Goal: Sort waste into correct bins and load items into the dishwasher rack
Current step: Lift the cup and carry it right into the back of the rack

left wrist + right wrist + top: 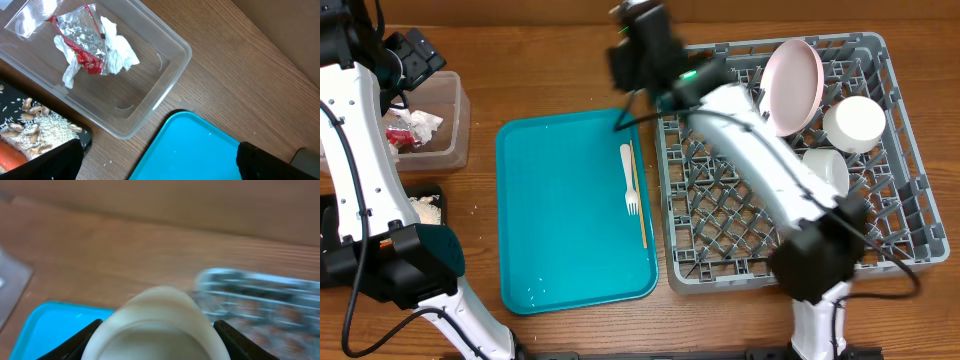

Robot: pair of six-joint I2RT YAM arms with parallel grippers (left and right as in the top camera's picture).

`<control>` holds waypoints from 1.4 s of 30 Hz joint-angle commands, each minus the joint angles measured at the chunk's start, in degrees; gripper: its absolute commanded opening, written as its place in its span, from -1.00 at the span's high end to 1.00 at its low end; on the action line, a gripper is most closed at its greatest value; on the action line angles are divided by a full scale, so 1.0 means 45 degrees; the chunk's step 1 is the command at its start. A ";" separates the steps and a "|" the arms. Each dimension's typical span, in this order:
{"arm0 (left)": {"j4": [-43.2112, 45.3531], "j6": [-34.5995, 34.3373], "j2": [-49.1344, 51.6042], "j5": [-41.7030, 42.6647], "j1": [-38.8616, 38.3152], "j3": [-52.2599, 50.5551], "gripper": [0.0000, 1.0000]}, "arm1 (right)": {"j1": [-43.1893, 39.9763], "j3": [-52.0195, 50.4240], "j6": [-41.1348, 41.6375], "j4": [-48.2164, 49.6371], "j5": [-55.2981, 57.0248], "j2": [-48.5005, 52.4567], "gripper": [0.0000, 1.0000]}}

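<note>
Your right gripper [159, 339] has its fingers clamped on either side of the small white cup [159, 311]. It hangs over bare wood by the dishwasher rack [740, 272], at the corner nearest the teal tray [550, 220], so the cup looks bound for a free spot among the pegs. In the rack the pink plate [792, 85] leans on edge, with two white bowls [855, 122] just beside it. The fork [629, 180] and wooden stick [640, 205] lie side by side on the teal tray, not yet loaded. Your left gripper [160, 150] hovers empty, fingers wide apart, by the clear tub [170, 75] holding the wrapper [82, 42] and napkin [117, 50]. Grain scraps [40, 127] and the carrot [10, 155] lie in the black tray [12, 102].
</note>
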 commanded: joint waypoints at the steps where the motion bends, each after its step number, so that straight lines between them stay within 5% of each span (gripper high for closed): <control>1: -0.0024 -0.0092 0.0107 0.0053 -0.0024 0.0029 -1.00 | -0.1389 0.0121 0.0044 -0.0597 0.0471 -0.0486 0.19; 12: -0.0024 -0.0092 0.0107 0.0053 -0.0024 0.0029 -1.00 | -0.4381 0.0092 0.0039 -0.2001 -0.1039 -0.0393 0.19; 25: -0.0024 -0.0092 0.0107 0.0053 -0.0024 0.0029 -0.99 | -0.4473 0.0092 0.0049 -0.1933 -0.1234 0.1321 0.15; 31: -0.0024 -0.0092 0.0107 0.0053 -0.0024 0.0029 -1.00 | -0.4473 0.0092 0.0044 -0.1967 -0.1263 0.1715 -0.32; 37: -0.0024 -0.0092 0.0107 0.0053 -0.0024 0.0029 -0.99 | -0.4473 0.0097 0.0049 -0.2074 -0.1467 0.1719 -1.00; 42: -0.0024 -0.0092 0.0107 0.0053 -0.0024 0.0029 -1.00 | -0.4473 0.0107 0.0053 -0.2584 -0.1472 0.1554 -1.00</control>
